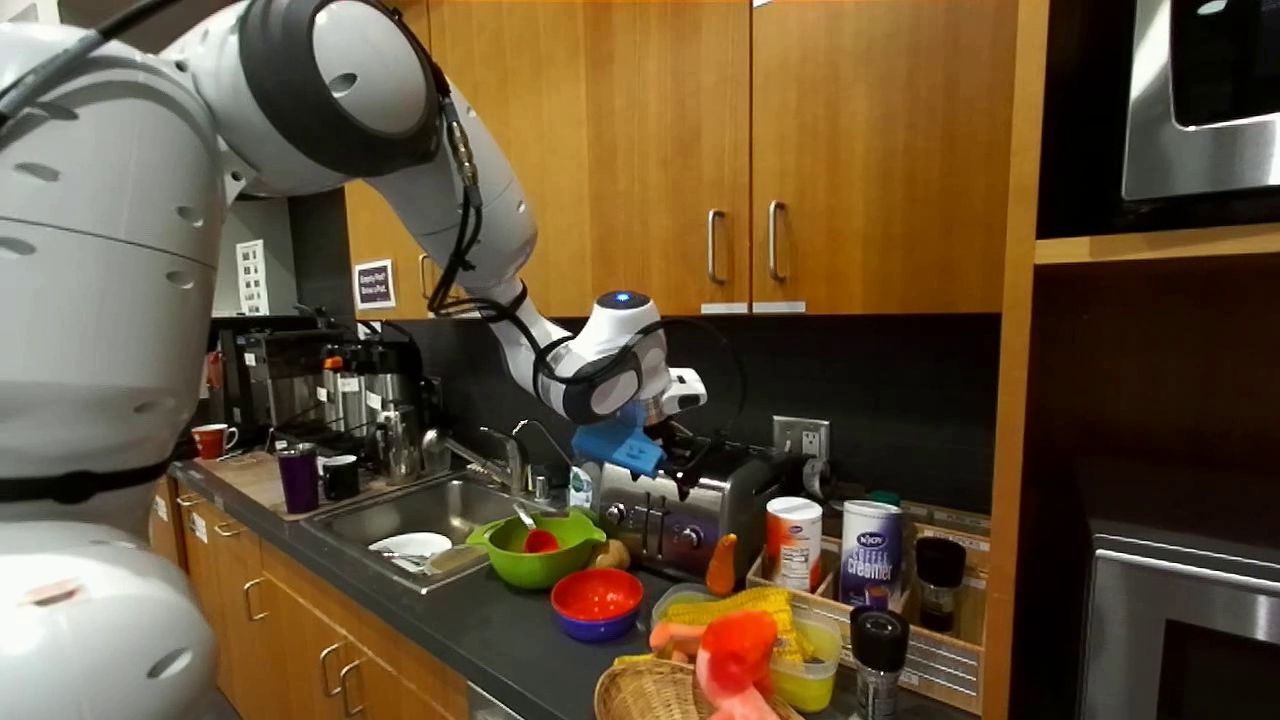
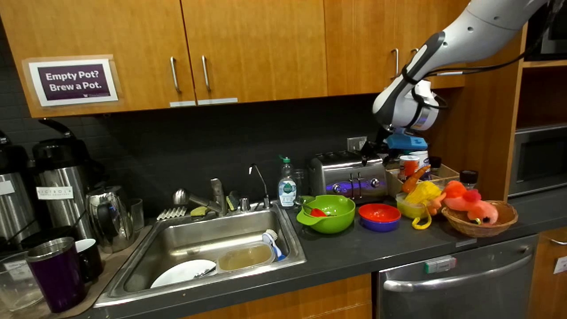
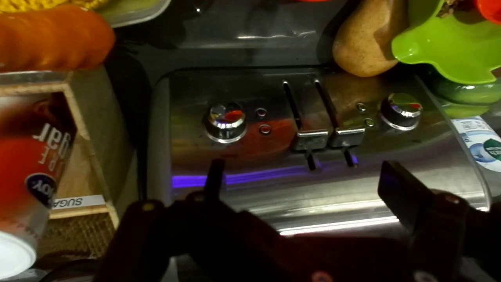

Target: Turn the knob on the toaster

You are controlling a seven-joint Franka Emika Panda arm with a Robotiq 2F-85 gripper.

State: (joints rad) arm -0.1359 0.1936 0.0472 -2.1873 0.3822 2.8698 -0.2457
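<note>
Silver toaster [image 2: 325, 175] on the dark counter [image 2: 336, 254], toward the back wall [image 2: 212, 141], between the dish soap bottle [image 2: 287, 191] and a tan compartmented box [image 3: 107, 129] holding the sugar canister [image 3: 23, 164] and the coffee creamer canister [image 1: 870, 560]. Front face: box-side knob [image 3: 226, 127], bottle-side knob [image 3: 402, 113], two levers [image 3: 311, 140] between, both near the upper ends of their slots. Dial settings too small to read.

Gripper [image 3: 303, 180]: fingers [image 3: 401, 192] spread wide, one to each side of the wrist view, the toaster's shiny metal seen through the gap. Tips near the toaster's upper front edge, apart from both knobs; whether they touch the casing cannot be told. Blue piece [image 1: 618, 443] on the wrist, beside the gripper. Panda arm [image 1: 470, 190] reaches over the counter in both exterior views.

Close by: green bowl [image 2: 334, 228] with a red spoon [image 2: 317, 212] resting in it; tan pear-shaped item [image 3: 366, 47] just beside bowl and toaster; red bowl [image 2: 379, 212] nested in blue bowl [image 2: 379, 226]; orange carrot-like item [image 1: 720, 567] near the box. Farther along, wicker basket [image 2: 474, 229] under a coral plush toy [image 2: 463, 199]. Other end: steel sink [image 2: 294, 248] with a white plate [image 2: 186, 271] and a clear tub [image 2: 246, 257] in it, purple tumbler [image 2: 55, 274] beside it
</note>
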